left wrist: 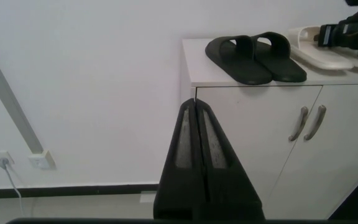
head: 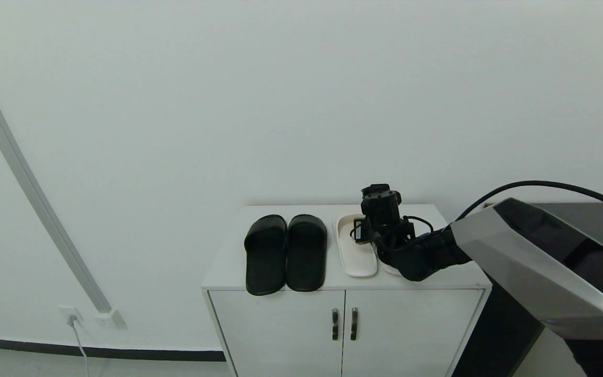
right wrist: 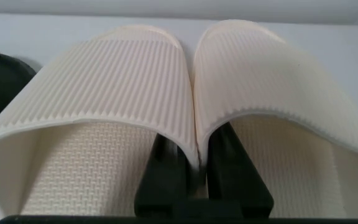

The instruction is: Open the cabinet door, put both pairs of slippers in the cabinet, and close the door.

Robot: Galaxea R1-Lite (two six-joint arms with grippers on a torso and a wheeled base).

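Step in hand: grabbing the white slippers (right wrist: 129, 93) on the cabinet top (head: 228, 275), to the right of the black slippers (head: 267, 256). Right claw (head: 361, 231) has one finger under each strap and looks clenched on the two inner strap walls pressed together. Left claw (left wrist: 196, 106) is clenched on nothing and is held level, off the cabinet's left side. Both cabinet doors (head: 280, 335) are closed, handles (head: 335, 323) untouched, so nothing can go in yet. Next move probably calls for a door pulled open by a handle, likely with the free left claw, while the right lifts the pair. Hidden: right fingertips under the straps, far white slipper behind the arm in the head view, cabinet bottom cut off, inside unseen
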